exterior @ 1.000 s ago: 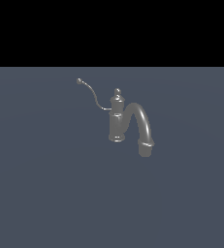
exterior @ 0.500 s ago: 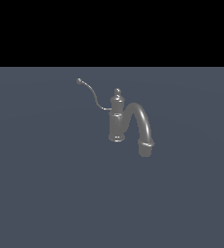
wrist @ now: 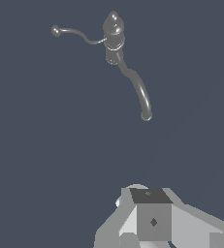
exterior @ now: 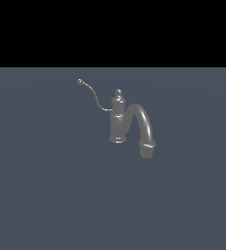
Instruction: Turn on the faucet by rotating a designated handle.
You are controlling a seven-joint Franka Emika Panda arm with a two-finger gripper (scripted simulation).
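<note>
The small grey metallic faucet stands on the flat grey-blue floor, with an upright post, a finial on top and a thick arched spout curving down toward the exterior view's right. The handle, a thin curved wire lever with a ball knob, reaches from the post toward the exterior view's left. In the wrist view the faucet, its handle and knob lie well ahead of my gripper. The fingers show as one block with no gap and hold nothing. The gripper is out of the exterior view.
A plain grey-blue floor lies all around the faucet, under a black background band. No other objects show in either view.
</note>
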